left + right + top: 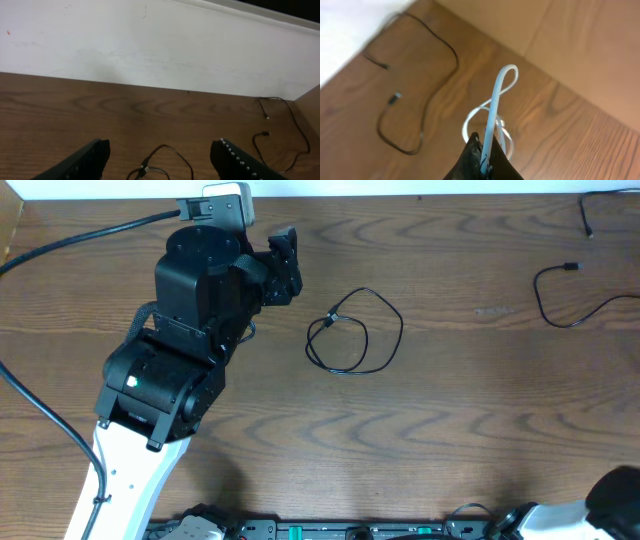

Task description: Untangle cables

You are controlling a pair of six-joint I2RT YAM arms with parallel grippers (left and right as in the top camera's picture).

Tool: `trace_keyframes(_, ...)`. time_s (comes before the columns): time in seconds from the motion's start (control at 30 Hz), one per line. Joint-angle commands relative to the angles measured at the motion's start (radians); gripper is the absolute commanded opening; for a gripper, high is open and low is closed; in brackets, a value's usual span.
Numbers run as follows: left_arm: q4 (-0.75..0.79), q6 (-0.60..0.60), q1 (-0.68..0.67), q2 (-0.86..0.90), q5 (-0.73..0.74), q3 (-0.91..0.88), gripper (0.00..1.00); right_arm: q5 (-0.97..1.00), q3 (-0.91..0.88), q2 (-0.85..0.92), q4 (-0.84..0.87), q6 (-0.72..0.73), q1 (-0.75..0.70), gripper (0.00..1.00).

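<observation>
My left fingers [91, 159] are spread wide and empty near the looped black cable [352, 330], which lies flat at their four o'clock; my right fingers [470, 161] pinch the white cable [496, 100], held up. I judge the loop is next: the left must drop onto its crossing at ten o'clock. Whether that crossing is a real knot is too small to tell, and my right fingers are outside the overhead view.

Table [450, 440], brown wood-grain, carrying: looped black cable [366, 335] w/ small plug, approx. centre; loose black cable [575, 324] nr right edge, well apart from the 1st.
</observation>
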Motion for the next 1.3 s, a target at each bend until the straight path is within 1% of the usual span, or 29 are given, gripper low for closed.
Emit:
trace_keyframes(0.0,0.003,0.003,0.004,0.006,-0.006,0.012,0.69,-0.006,-0.039,0.061,0.015,0.050,-0.036,0.01)
trace_keyframes(0.13,0.004,0.003,0.004,0.006,-0.006,0.012,0.69,-0.005,-0.072,0.146,0.032,0.077,-0.081,0.01)
trace_keyframes(0.27,0.004,0.003,0.004,0.006,-0.006,0.012,0.69,-0.012,-0.102,0.243,0.032,0.146,-0.139,0.01)
trace_keyframes(0.4,0.005,0.003,0.004,0.006,-0.006,0.012,0.70,-0.086,-0.109,0.331,0.024,0.149,-0.172,0.01)
trace_keyframes(0.43,0.005,0.003,0.004,0.006,-0.006,0.012,0.69,-0.085,-0.109,0.349,0.018,0.149,-0.178,0.03)
trace_keyframes(0.47,0.006,0.003,0.004,0.006,-0.006,0.012,0.69,-0.085,-0.109,0.361,0.013,0.149,-0.183,0.11)
trace_keyframes(0.5,0.008,0.002,0.004,0.006,-0.006,0.012,0.69,-0.089,-0.109,0.373,0.005,0.149,-0.187,0.31)
trace_keyframes(0.53,0.008,0.002,0.004,0.006,-0.006,0.012,0.69,-0.103,-0.109,0.379,0.001,0.149,-0.190,0.75)
trace_keyframes(0.57,0.008,0.002,0.004,0.006,-0.006,0.012,0.70,-0.119,-0.109,0.381,-0.002,0.149,-0.193,0.91)
trace_keyframes(0.6,0.008,0.002,0.004,0.006,-0.006,0.012,0.69,-0.134,-0.109,0.380,-0.001,0.149,-0.194,0.95)
trace_keyframes(0.7,0.007,0.002,0.003,0.008,-0.004,0.012,0.69,-0.188,-0.106,0.367,0.007,0.148,-0.195,0.97)
trace_keyframes(0.8,0.003,0.003,0.003,0.019,0.029,0.012,0.69,-0.273,-0.106,0.340,0.014,0.122,-0.194,0.96)
trace_keyframes(0.87,-0.003,0.003,0.003,0.029,0.064,0.012,0.69,-0.365,-0.106,0.320,0.021,0.089,-0.192,0.94)
trace_keyframes(0.93,-0.011,0.003,0.003,0.043,0.087,0.012,0.69,-0.499,-0.106,0.296,0.023,0.024,-0.187,0.92)
trace_keyframes(1.07,-0.043,0.044,0.003,0.084,0.157,0.012,0.69,-0.694,-0.106,0.247,0.010,-0.055,-0.158,0.90)
trace_keyframes(1.13,-0.072,0.063,0.003,0.110,0.189,0.012,0.69,-0.735,-0.106,0.224,-0.008,-0.074,-0.129,0.89)
trace_keyframes(1.2,-0.106,0.063,0.003,0.140,0.191,0.012,0.70,-0.739,-0.106,0.202,-0.028,-0.098,-0.084,0.89)
trace_keyframes(1.27,-0.142,0.092,0.003,0.188,0.209,0.012,0.69,-0.739,-0.106,0.186,-0.050,-0.127,-0.026,0.89)
